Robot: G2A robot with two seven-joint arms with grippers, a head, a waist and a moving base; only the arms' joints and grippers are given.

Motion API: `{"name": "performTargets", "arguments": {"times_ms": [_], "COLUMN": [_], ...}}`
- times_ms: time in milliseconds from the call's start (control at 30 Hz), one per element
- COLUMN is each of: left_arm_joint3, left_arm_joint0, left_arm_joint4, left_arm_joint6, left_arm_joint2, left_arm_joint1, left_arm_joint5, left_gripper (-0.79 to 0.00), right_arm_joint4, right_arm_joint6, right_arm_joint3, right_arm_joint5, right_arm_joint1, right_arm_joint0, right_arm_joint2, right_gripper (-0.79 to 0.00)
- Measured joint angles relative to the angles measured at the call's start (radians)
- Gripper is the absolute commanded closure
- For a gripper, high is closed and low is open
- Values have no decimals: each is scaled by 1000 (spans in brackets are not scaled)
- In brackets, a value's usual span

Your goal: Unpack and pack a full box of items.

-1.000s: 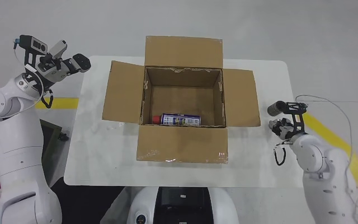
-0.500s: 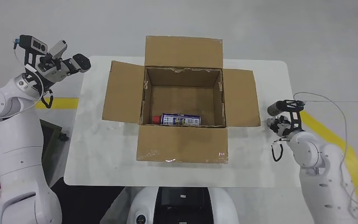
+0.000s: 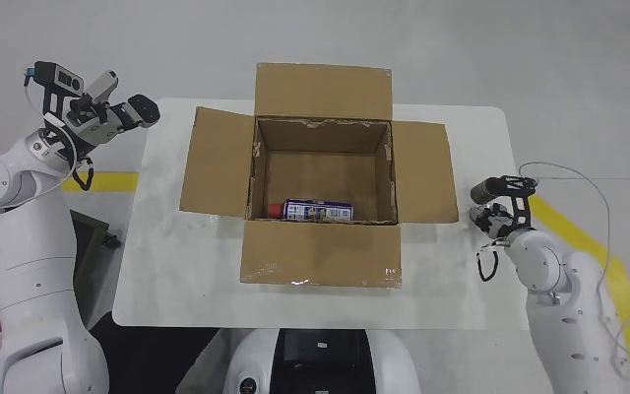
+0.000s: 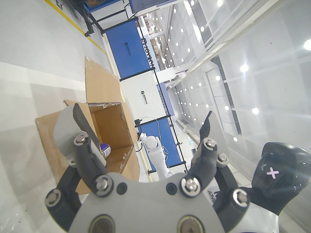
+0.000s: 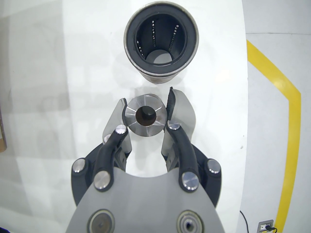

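From above, the open box (image 3: 320, 258) on the white counter (image 3: 177, 281) holds a lone spray can (image 3: 317, 210), so unpacking seems nearly done; left wrist: left end effector (image 4: 143, 120) spread apart, blue hall panels (image 4: 126, 52) behind; right wrist: right end effector (image 5: 147, 104) clamped on a metal cylinder (image 5: 145, 118) just beside a black sleeve (image 5: 160, 49), probably needing release next.

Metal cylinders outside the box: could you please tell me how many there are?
2. A wide dark sleeve stands on the table near its right edge; a small steel cylinder is beside it, clamped in the right gripper.
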Motion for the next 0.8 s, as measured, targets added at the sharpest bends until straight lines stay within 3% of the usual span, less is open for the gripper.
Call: {"name": "performTargets", "arguments": {"times_ms": [467,800], "left_arm_joint3": [0,0], "left_arm_joint0": [0,0], "left_arm_joint4": [0,0], "left_arm_joint6": [0,0], "left_arm_joint2": [0,0], "left_arm_joint1": [0,0], "left_arm_joint5": [0,0], "left_gripper": [-785,-785], "right_arm_joint4": [-21,30], "right_arm_joint6": [-16,8], "right_arm_joint3": [-182,-257], "right_arm_joint5": [21,-12], "right_arm_joint1": [7,13], "right_arm_joint0": [-58,3], "right_arm_joint2": [57,87], "right_gripper": [-785,-785]}}
